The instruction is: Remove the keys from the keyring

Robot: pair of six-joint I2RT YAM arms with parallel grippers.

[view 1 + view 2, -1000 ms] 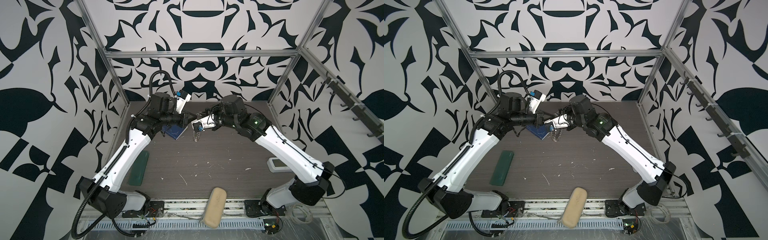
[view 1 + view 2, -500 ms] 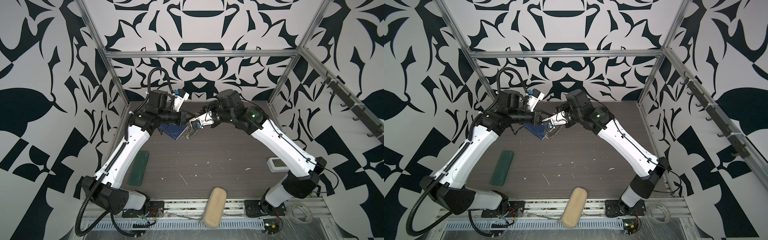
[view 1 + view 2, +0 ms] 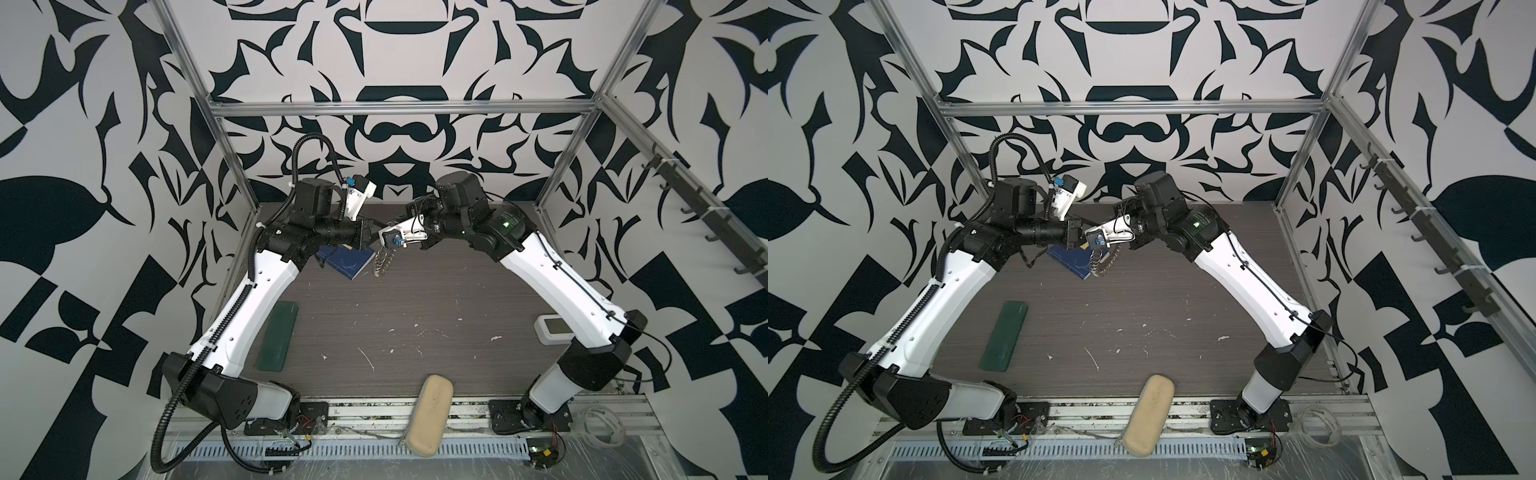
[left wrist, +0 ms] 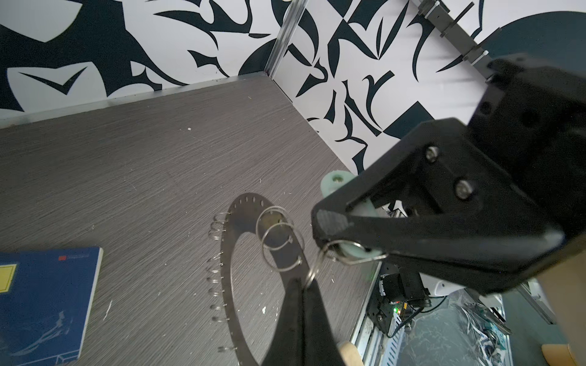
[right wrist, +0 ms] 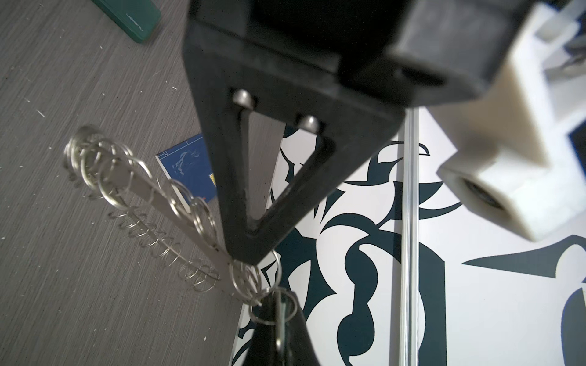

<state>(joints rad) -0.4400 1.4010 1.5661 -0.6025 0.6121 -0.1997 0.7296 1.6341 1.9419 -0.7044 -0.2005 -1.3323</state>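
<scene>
aloft over the worktop (image 4: 126,174), the left jaws clamp the keyring (image 4: 245,218) rim while the right jaws, just beside them, pinch the mint-green key tag (image 4: 335,187); working the tag round the linking split ring (image 4: 318,264) coil, not tugging, looks wisest.

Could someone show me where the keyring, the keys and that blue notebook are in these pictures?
keyring (image 4: 245,215): left wrist view, on the flat grey band beside its row of small holes.
keys (image 4: 333,187): left wrist view, on the rounded end of the mint-green tag.
blue notebook (image 4: 47,301): left wrist view, middle of its cover.
</scene>
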